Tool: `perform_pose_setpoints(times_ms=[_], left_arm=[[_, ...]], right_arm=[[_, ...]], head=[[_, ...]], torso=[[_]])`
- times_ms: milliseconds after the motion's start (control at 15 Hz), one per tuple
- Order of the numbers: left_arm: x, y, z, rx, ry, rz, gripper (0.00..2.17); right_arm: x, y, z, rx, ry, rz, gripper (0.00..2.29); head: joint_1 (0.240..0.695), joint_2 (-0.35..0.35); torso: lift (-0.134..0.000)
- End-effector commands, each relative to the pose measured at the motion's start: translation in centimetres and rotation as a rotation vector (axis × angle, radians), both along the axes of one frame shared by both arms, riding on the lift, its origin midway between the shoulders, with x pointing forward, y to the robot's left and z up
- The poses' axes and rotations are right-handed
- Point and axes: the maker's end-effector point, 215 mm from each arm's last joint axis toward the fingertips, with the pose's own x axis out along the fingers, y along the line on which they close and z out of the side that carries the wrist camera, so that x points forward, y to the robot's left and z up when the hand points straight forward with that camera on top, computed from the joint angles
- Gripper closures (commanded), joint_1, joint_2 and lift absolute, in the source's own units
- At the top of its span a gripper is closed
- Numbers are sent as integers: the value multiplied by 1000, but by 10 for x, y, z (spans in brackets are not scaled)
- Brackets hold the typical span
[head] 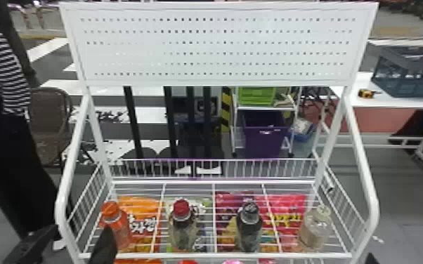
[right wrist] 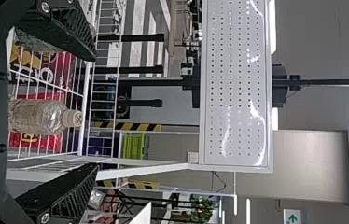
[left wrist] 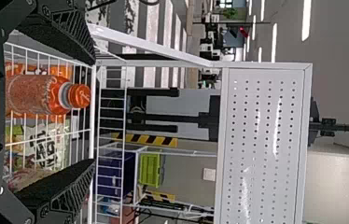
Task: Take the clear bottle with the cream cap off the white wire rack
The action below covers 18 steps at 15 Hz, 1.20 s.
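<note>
Lettering, near, left to right: white on orange plastic bag [head: 142,204], black on white-green plastic bag [left wrist: 60,140], white on maroon bag [right wrist: 64,64], yellow on red bag [head: 290,202]. Far right: green left-pointing arrow [right wrist: 293,218] on white sign [right wrist: 301,213].

Shop-type setup (indoors), wire rack [head: 217,255] w/ bottles [head: 315,231], snack bags [head: 140,206]

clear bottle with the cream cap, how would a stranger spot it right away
Find the white wire rack topped by a perforated white board. Of the four bottles there, go to the rightmost bottle as the robot sees it. It is clear with a cream cap, unlike the black-capped bottle, red-capped bottle and orange bottle.
</note>
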Motion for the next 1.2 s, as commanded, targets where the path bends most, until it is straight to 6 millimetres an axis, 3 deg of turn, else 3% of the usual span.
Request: perform_pose_setpoints(times_ms=[0,400,533,733,1000,1133], left_arm=[[0,0,0,1,1,-1,140],[1,-1,-1,1,3,-3,140],[0,-1,0,1,3,-3,140],[0,-6,-5,2,20,-14,140],[-4,-10,-21,28,72,-23,140],[-5,-14,-25,36,83,-29,140]], right_arm=[[0,0,1,2,-3,-1,87],[0,0,-5,4,7,0,90],[1,-4,-15,8,9,-7,90],[16,-16,-61,-6,9,-32,90],[37,-18,-132,7,6,-49,90],[51,-12,-158,24,7,-47,90]], head=[[499,0],[499,0],[499,0],[499,0],[499,0],[499,0]], torso=[[0],[0],[0],[0],[0],[0]])
